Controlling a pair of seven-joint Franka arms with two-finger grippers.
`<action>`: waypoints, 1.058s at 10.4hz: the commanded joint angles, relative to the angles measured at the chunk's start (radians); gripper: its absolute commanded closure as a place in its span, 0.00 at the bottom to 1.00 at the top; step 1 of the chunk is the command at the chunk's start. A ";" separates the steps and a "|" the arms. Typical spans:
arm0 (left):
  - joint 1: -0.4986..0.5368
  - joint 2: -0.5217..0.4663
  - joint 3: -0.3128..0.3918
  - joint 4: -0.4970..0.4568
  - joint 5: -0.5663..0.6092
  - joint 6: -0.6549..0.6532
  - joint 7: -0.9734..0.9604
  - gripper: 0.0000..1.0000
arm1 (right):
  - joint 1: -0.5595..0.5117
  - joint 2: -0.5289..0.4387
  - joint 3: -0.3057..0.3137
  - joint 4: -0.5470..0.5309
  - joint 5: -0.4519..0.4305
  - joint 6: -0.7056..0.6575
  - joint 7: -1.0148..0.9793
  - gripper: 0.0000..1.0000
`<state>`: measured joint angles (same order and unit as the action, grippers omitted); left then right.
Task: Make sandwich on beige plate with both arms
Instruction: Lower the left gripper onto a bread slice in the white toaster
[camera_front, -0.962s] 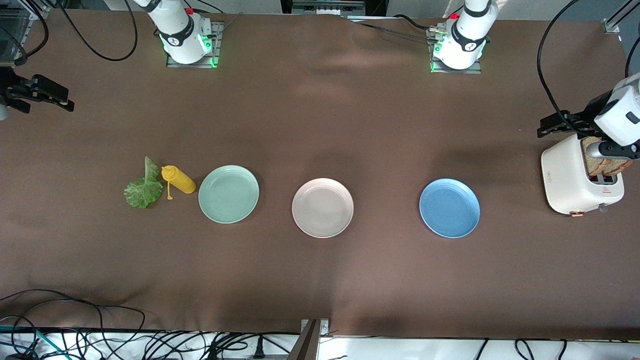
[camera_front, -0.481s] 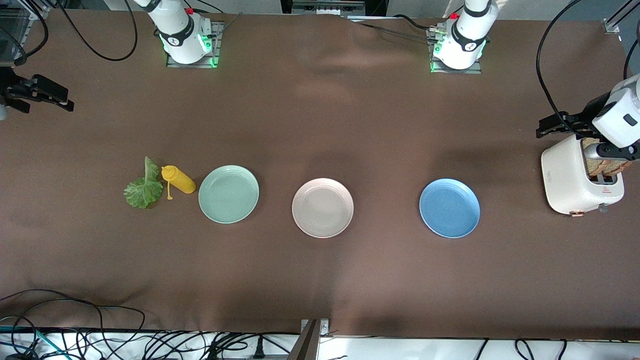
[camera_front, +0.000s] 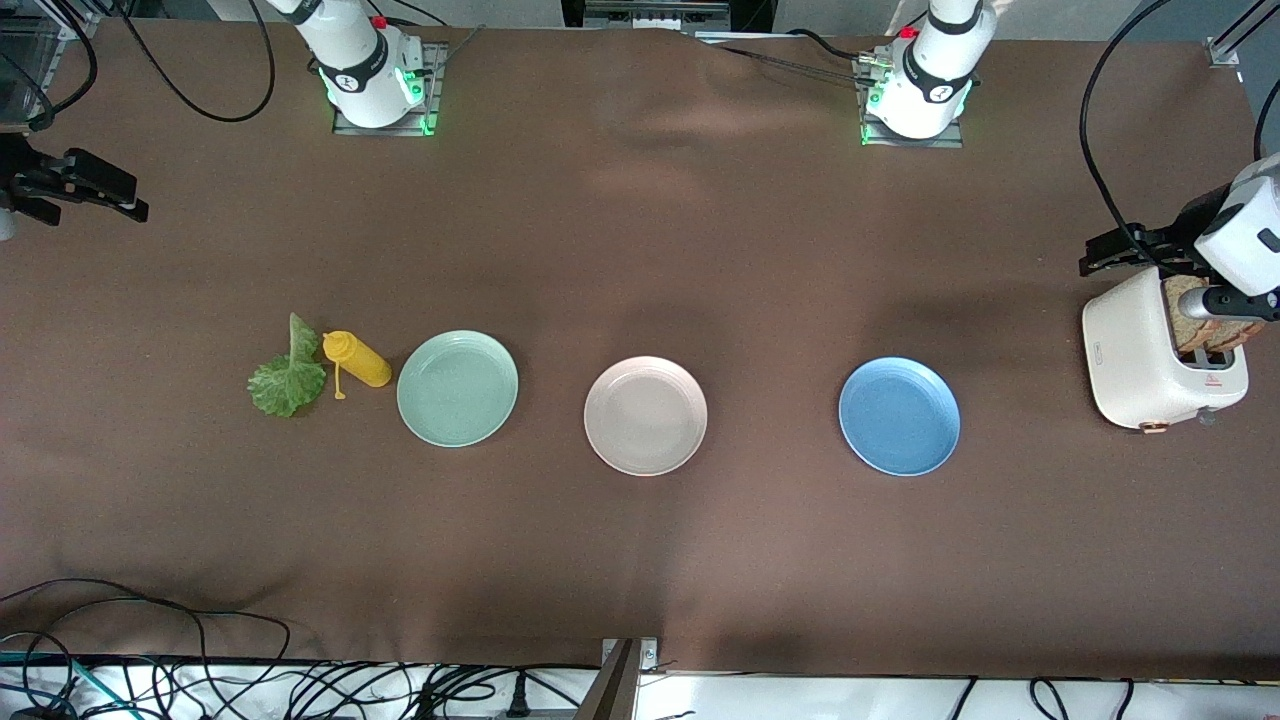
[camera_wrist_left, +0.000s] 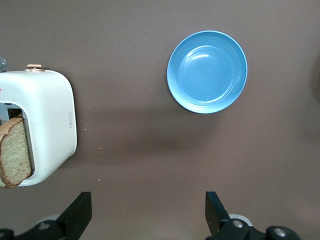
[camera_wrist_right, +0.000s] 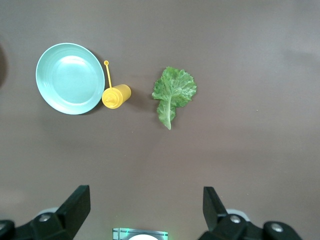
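The left gripper (camera_wrist_left: 145, 220) is hanging in the air at the left arm's end of the tabletop (camera_front: 640, 560), its fingers (camera_wrist_left: 79, 212) spread wide apart and holding nothing. Below it, in the left wrist view, a white toaster (camera_wrist_left: 47, 125) is standing with a brown bread slice (camera_wrist_left: 15, 155) sticking up out of its slot, and a blue plate (camera_wrist_left: 207, 71) is lying well apart from the toaster, toward the middle of the tabletop. The right gripper (camera_wrist_right: 145, 215) is hovering at the right arm's end of the tabletop, its fingers (camera_wrist_right: 77, 205) also standing wide apart with nothing between them. Under its camera a green lettuce leaf (camera_wrist_right: 172, 95) is lying flat, a yellow squeeze bottle (camera_wrist_right: 116, 96) is lying just beside it, and a mint-green plate (camera_wrist_right: 70, 78) is sitting right next to the bottle. The beige plate (camera_front: 645, 415) is resting bare in the middle of the tabletop, between the mint-green plate and the blue plate, well apart from both grippers. No bread or lettuce is lying on it yet. Black cables (camera_front: 150, 640) are trailing along the tabletop's edge nearest the front camera.
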<state>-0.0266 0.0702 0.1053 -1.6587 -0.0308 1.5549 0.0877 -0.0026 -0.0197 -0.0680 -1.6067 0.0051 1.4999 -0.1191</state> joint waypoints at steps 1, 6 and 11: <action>0.005 -0.010 -0.004 -0.013 0.017 0.010 0.023 0.00 | -0.005 0.004 -0.007 0.027 0.007 -0.027 -0.005 0.00; 0.160 0.025 -0.004 -0.071 0.099 0.031 0.127 0.00 | -0.004 0.000 -0.013 0.028 0.007 -0.027 -0.008 0.00; 0.322 0.143 -0.002 -0.090 0.155 0.145 0.205 0.00 | -0.005 0.003 -0.022 0.028 0.009 -0.024 -0.008 0.00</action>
<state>0.2757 0.1806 0.1143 -1.7560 0.0890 1.6724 0.2694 -0.0039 -0.0216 -0.0857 -1.6026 0.0051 1.4986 -0.1200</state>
